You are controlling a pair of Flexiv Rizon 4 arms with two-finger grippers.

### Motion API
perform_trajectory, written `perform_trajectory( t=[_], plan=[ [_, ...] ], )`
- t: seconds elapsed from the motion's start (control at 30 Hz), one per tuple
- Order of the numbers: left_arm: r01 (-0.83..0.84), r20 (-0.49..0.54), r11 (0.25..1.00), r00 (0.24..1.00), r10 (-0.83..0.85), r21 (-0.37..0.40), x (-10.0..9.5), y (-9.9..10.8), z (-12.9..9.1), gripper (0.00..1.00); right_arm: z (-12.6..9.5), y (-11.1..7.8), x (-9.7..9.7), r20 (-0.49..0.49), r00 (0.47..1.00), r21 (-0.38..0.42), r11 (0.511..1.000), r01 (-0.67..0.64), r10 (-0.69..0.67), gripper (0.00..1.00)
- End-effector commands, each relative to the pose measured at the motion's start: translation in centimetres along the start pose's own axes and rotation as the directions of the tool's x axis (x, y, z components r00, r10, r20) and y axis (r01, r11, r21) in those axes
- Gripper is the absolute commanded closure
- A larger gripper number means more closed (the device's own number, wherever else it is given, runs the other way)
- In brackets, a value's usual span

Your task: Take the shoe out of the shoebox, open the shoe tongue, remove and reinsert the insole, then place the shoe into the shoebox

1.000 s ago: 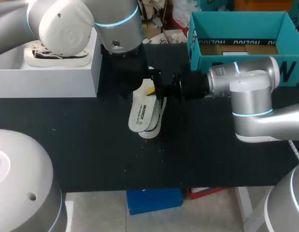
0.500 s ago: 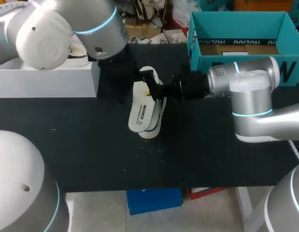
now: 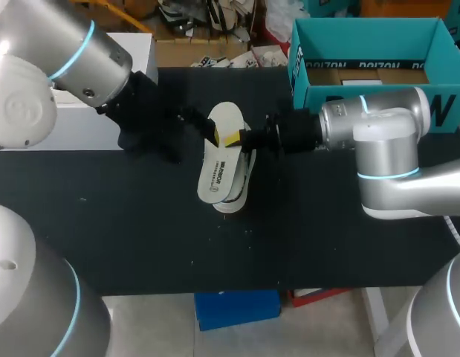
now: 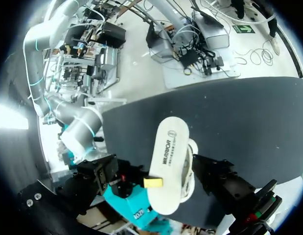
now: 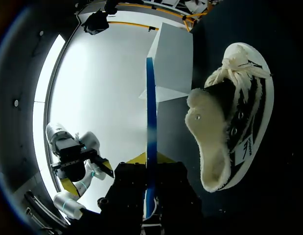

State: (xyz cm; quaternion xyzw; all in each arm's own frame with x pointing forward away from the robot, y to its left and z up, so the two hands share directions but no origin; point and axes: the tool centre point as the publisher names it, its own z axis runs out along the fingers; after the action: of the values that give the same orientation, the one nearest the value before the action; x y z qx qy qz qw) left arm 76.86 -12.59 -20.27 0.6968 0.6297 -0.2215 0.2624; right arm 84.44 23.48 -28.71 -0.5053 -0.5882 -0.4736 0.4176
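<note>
Insole first: the white oval foam insole [image 3: 221,160] with dark print is held up above the black canvas shoe [image 5: 234,122] with cream fleece lining and white laces, near the middle of the black table [image 3: 140,223]. My right pincer [image 3: 233,138] is clamped on one long edge of the insole, one yellow tip on its upper face. In the right wrist view the insole shows edge-on as a thin blue strip between the tips. My left pincer [image 3: 196,123] hangs just beside the insole's end nearer the boxes, apart from it. It is dark against the dark table, but it is open, and it seems to carry nothing.

I judge the insole light and floppy. Held by one edge it will droop, and the fleece will likely drag on it going back in, so I would grip nearer the heel and feed it toe-first. The shoe looks soft in the upper and stiffer at the rubber sole. The heel collar or sidewall is the place to hold it, with the tongue kept back.

The open teal cardboard shoebox [image 3: 363,26] stands at the back right, behind my right forearm. An open white box [image 3: 73,137] sits at the back left by my left arm. The shoe is well apart from the near edge, so the room to move lies toward me. The shoebox wall will need lifting over.
</note>
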Motion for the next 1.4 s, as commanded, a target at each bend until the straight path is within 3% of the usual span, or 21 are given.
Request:
perform_trajectory(
  t=[0.03,0.43,0.5,0.87,1.1,1.4],
  plan=[
    [-0.002,0.29,0.999,0.957,0.011,-0.033,1.4,-0.9,-0.2,0.0,0.1,0.0,0.0,0.002,1.0,-0.001,1.0,-0.001,0.001,1.0],
    [-0.002,0.29,0.999,0.957,0.011,-0.033,1.4,-0.9,-0.2,0.0,0.1,0.0,0.0,0.002,1.0,-0.001,1.0,-0.001,0.001,1.0],
    [0.037,0.347,0.999,0.937,-0.033,-0.006,2.1,-0.5,0.7,0.0,0.1,0.0,0.0,0.002,1.0,-0.001,1.0,-0.001,0.001,1.0],
    [0.1,0.544,0.992,0.838,-0.044,-0.074,4.3,2.0,1.6,0.0,0.1,0.0,0.0,0.002,1.0,-0.001,1.0,-0.001,0.001,1.0],
    [0.098,0.623,0.993,0.782,-0.031,-0.073,5.2,4.0,2.7,0.0,0.1,0.0,0.0,0.002,1.0,-0.001,1.0,-0.001,0.001,1.0],
    [0.039,0.71,0.989,0.7,0.076,-0.145,5.4,6.4,3.7,0.0,0.1,0.0,0.0,0.002,1.0,-0.001,1.0,-0.001,0.001,1.0]
  ],
)
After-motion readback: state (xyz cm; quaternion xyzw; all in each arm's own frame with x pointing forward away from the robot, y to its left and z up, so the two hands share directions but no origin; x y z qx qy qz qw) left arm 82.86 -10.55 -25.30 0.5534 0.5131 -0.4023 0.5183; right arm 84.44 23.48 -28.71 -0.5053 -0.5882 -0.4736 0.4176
